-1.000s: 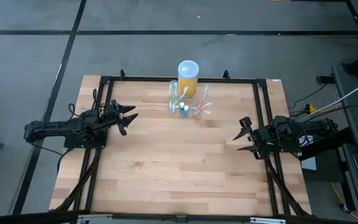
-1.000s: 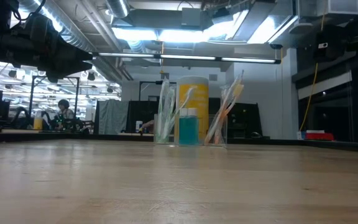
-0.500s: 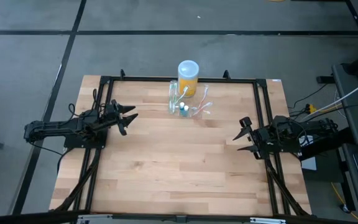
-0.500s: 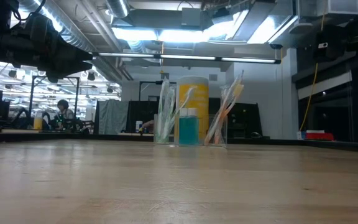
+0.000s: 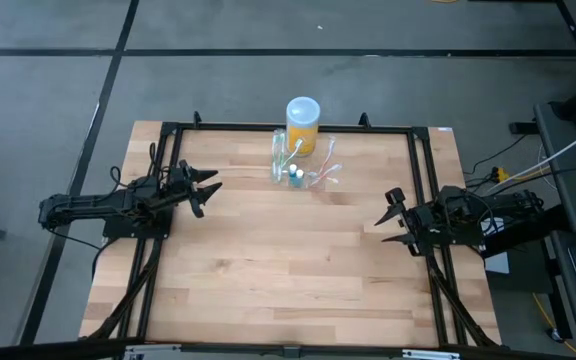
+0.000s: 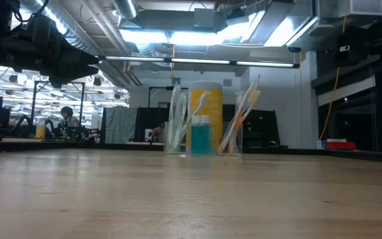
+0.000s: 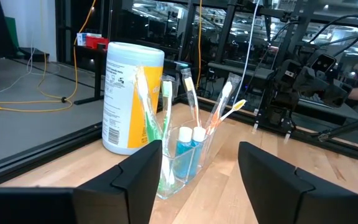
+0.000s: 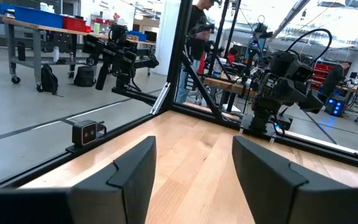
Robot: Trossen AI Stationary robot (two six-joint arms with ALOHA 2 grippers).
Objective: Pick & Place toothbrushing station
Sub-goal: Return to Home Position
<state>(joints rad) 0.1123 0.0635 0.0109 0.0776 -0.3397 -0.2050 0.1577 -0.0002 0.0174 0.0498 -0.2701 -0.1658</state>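
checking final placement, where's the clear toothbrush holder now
In the high view, the clear holder stands centred near the table's far edge, directly in front of the yellow container.

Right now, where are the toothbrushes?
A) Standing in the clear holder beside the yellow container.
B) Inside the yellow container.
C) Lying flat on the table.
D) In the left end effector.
A: the toothbrushes stand in the clear holder beside the yellow container; the left end effector and right end effector wait open at the table's sides.

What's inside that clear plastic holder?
The clear plastic holder holds upright green and orange-white toothbrushes plus two small blue white-capped bottles. The left claw's finger covers one lower corner.
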